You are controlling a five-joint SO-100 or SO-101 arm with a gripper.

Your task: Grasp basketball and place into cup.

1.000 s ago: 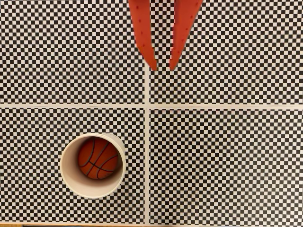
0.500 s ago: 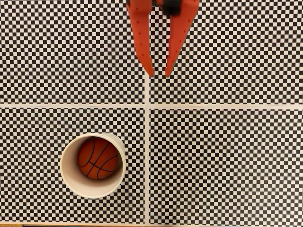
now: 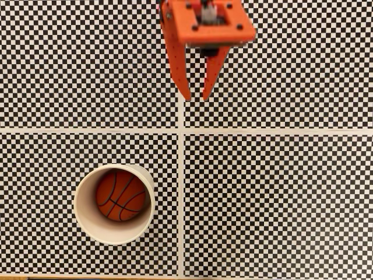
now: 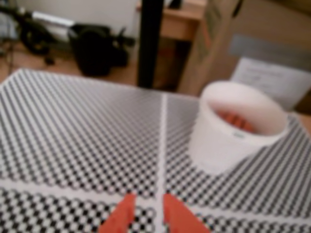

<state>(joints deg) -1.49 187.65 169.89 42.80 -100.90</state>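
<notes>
Orange-red with thin black seams, the basketball (image 3: 120,195) sits inside the cup (image 3: 85,223), resting on its floor with cream-white wall showing all round it. In the fixed view the cup stands at about seven o'clock on the checkered mat (image 3: 280,204), just left of the pale vertical stripe (image 3: 181,192) and below the horizontal one. In the blurred wrist view the same cup (image 4: 218,145) stands upright at roughly two o'clock, with a patch of orange, the basketball (image 4: 235,120), just visible past its rim.

The gripper (image 3: 194,95) hangs at twelve o'clock in the fixed view, well apart from the cup, its tips pointing down over the vertical stripe. Its two orange fingers stand slightly apart, with a narrow gap of mat visible between the tips, and nothing is held between them. The wrist view shows the same tips (image 4: 146,206) at six o'clock, near each other but not meeting.

Judged from how things lie, the task's goal looks met: the ball is in the cup, the cup is standing, and the fingers are empty. Little seems left beyond the arm parking clear.
</notes>
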